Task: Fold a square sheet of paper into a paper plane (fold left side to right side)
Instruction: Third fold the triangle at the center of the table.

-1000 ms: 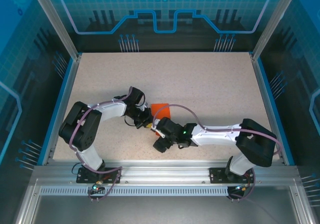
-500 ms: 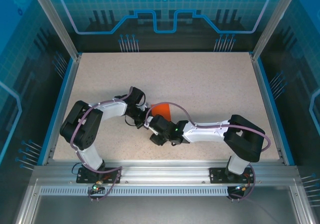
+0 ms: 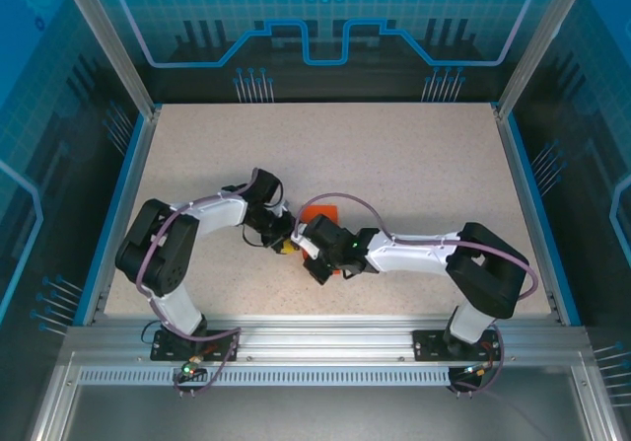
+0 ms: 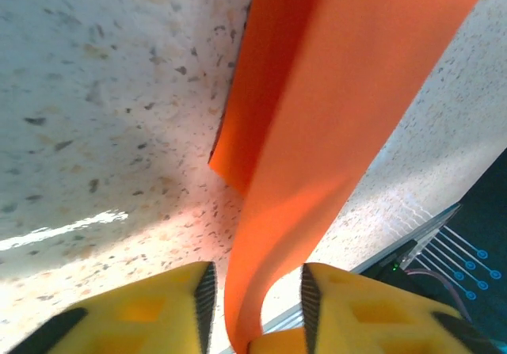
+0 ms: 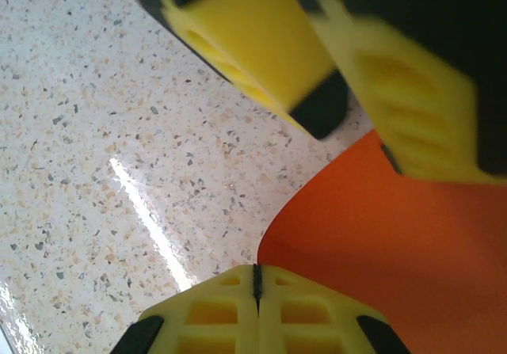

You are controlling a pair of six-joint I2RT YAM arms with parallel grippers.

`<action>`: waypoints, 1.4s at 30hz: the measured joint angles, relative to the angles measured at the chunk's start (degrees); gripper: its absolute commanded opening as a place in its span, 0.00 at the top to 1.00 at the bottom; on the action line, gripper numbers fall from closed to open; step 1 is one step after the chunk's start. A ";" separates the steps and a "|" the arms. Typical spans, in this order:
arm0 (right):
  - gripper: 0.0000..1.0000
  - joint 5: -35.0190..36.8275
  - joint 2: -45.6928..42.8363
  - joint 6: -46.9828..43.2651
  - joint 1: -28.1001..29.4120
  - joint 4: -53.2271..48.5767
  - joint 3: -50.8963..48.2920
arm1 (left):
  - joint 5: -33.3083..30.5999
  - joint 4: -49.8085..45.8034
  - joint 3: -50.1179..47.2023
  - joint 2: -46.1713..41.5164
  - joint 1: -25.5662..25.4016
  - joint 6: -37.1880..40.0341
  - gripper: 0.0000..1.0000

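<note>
Orange sheet (image 4: 333, 108) inside spread left claw (image 4: 255, 283) — right claw (image 5: 255, 281) closed.

Counted items: one orange square sheet of paper (image 3: 321, 211), at the tips of the tools. There are two arms, the left arm (image 3: 202, 212) and the right arm (image 3: 419, 256), bearing one tool apiece, hence two tools, the left tool (image 4: 253, 310) and the right tool (image 5: 256, 291), each with two yellow fingers (image 4: 162, 300), four in all. One speckled desk (image 3: 394, 155) lies under both tools.
</note>
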 measured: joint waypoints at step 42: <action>1.00 -6.45 -0.13 8.13 -6.62 1.01 -1.14 | -2.12 -11.78 25.73 22.51 -3.76 18.08 0.91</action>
